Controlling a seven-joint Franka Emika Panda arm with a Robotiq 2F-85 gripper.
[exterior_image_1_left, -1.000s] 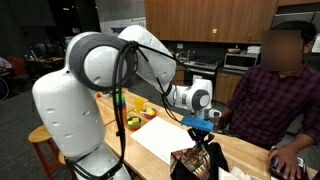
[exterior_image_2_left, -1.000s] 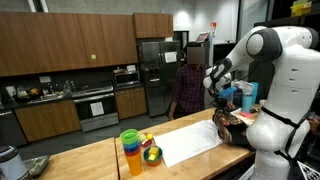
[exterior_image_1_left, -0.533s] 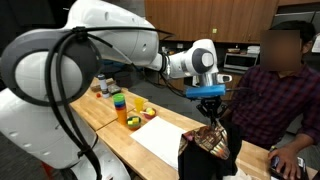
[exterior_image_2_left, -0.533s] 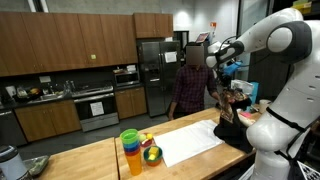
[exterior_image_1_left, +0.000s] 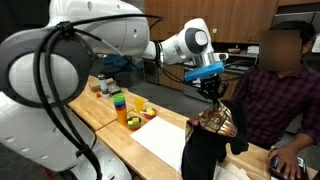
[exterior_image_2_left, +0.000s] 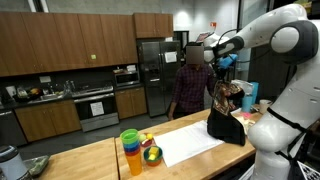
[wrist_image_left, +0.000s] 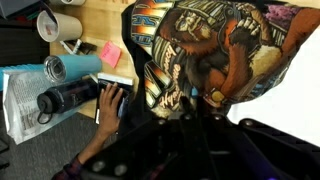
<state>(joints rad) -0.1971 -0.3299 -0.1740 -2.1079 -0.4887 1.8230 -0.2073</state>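
My gripper (exterior_image_1_left: 210, 82) is shut on a dark patterned garment (exterior_image_1_left: 212, 135), black with a brown and orange print, and holds it hanging above the wooden counter (exterior_image_1_left: 110, 118). It also shows in an exterior view (exterior_image_2_left: 228, 108) under the gripper (exterior_image_2_left: 222, 72). In the wrist view the garment (wrist_image_left: 205, 50) fills most of the frame behind the fingertips. A white sheet of paper (exterior_image_1_left: 168, 138) lies on the counter beside the hanging garment.
A person in a plaid shirt (exterior_image_1_left: 270, 95) stands close behind the garment. Stacked coloured cups (exterior_image_2_left: 130, 152) and a bowl of fruit (exterior_image_2_left: 151, 155) sit on the counter. In the wrist view a dark bottle (wrist_image_left: 68, 97), a blue cup (wrist_image_left: 70, 67) and a mug (wrist_image_left: 60, 22) lie below.
The gripper has risen with the garment, lifting more of it off the counter.
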